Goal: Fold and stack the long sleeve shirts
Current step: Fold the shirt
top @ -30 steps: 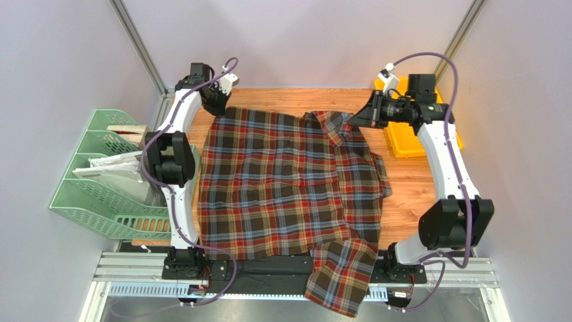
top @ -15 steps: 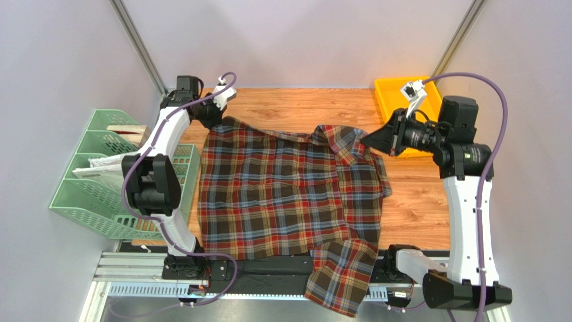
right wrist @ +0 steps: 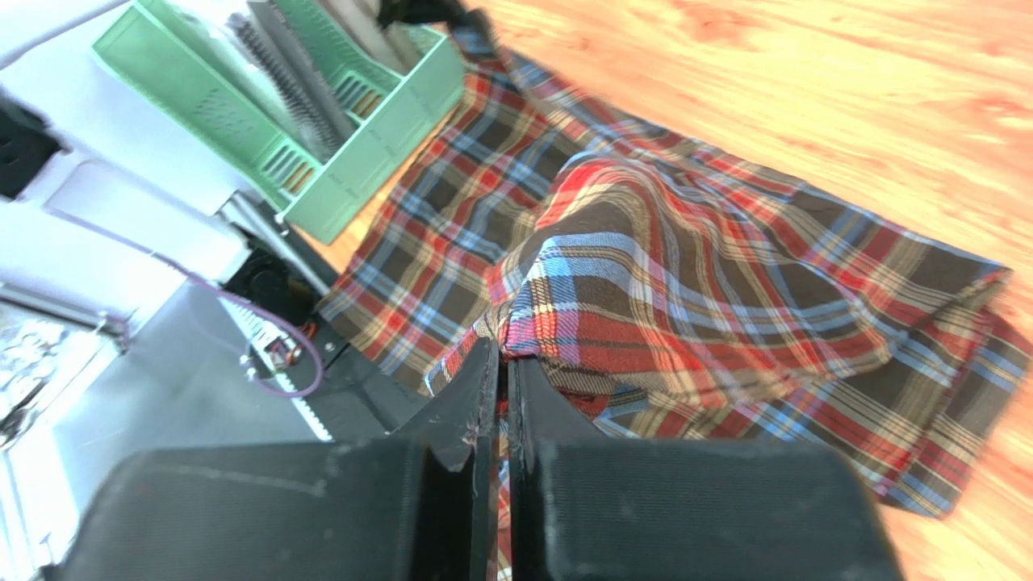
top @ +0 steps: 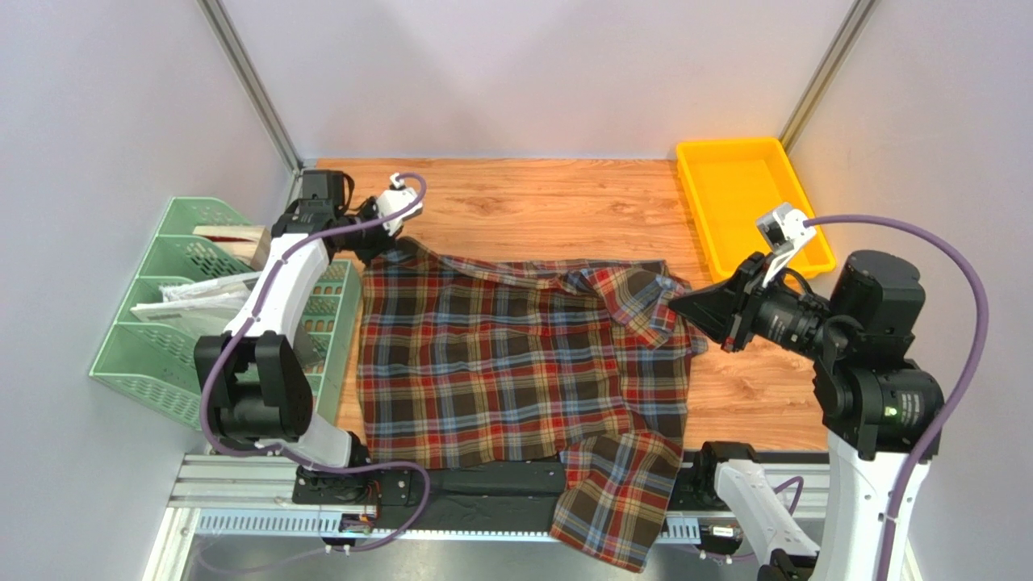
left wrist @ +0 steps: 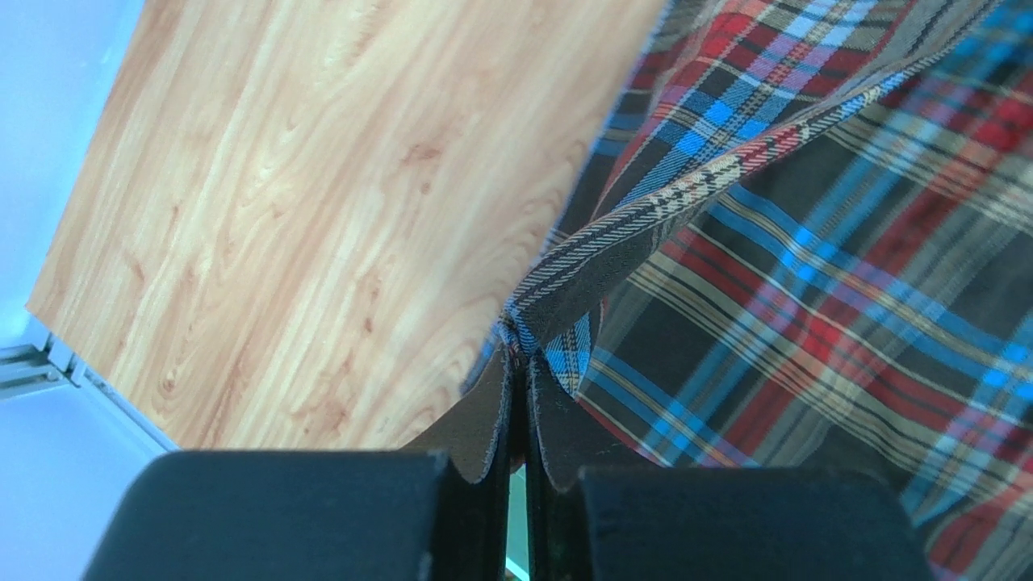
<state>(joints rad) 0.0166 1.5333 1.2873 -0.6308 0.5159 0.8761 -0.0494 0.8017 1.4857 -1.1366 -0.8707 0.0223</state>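
Here a wooden table [top: 546, 200] fills the middle of the overhead view. On it lies the plaid shirt [top: 521, 363], spread flat across the centre of the frame in dark brown, red, blue and cream. One part of it hangs over the table's near edge at bottom centre. A green plastic rack [top: 182, 333] stands at the left edge of the frame, just beside the shirt, and a yellow tray [top: 752, 182] sits at upper right, apart from it.

The left gripper [top: 386, 242] is at the shirt's upper left corner. In the left wrist view its fingers [left wrist: 479, 424] are pressed together on a thin fold of the cloth edge, which rises off the wood. The right gripper [top: 679, 303] is at the shirt's upper right. Its fingers [right wrist: 455, 418] are closed tight on a bunched fold there, and the rest of the cloth spreads below and to the left of it.
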